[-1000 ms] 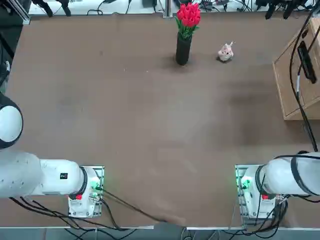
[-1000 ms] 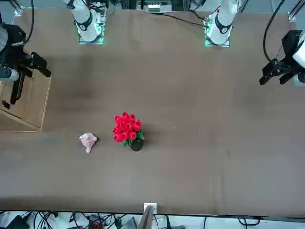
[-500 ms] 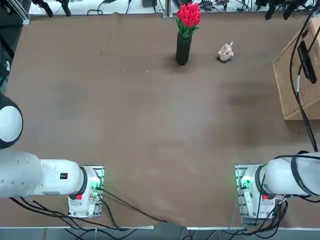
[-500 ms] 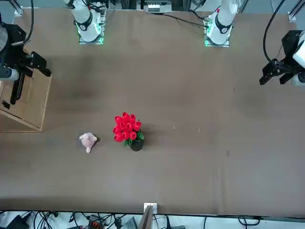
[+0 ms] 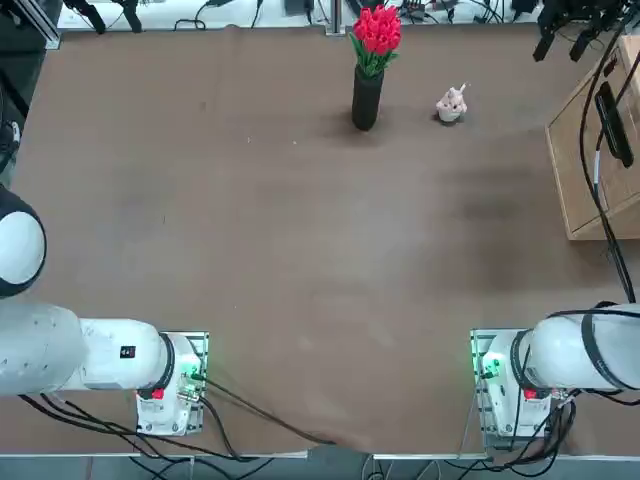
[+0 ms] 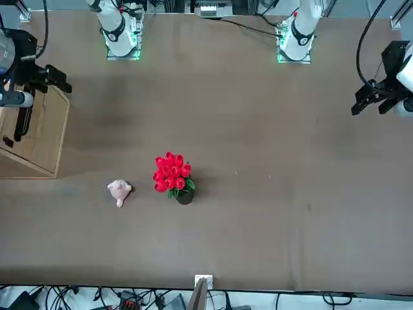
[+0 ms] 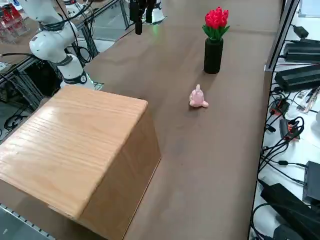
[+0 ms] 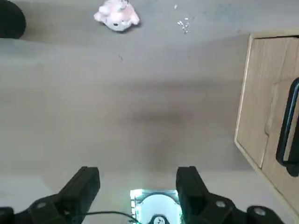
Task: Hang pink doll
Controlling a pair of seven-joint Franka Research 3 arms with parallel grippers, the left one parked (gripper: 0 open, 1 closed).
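Since the earlier frames the right gripper (image 6: 57,77) has shifted: in the front view its black fingers now sit higher and a little further from the picture's left edge, above the near corner of the wooden cabinet (image 6: 32,139), and in the top view its dark fingers (image 5: 560,22) reach further into the picture at the upper right. Nothing on the desk (image 5: 300,250) has moved.

The 2 fingers (image 8: 84,184) stand spread wide with nothing between them; the wrist view shows only bare desk surface and the arm's own base in the gap. The gripper hangs high over the desk's right side, well apart from the task's thing.

The pink doll (image 5: 452,104) sits on the desk near its far edge, just to the right of the black vase (image 5: 367,98) that holds red tulips (image 5: 377,30). In the right side view the doll (image 7: 198,98) rests on the brown surface between the vase (image 7: 213,55) and the cabinet (image 7: 80,150), touching neither. In the wrist view the doll (image 8: 117,15) lies far beyond the fingertips. The cabinet's dark handle (image 8: 287,122) shows on its front face.
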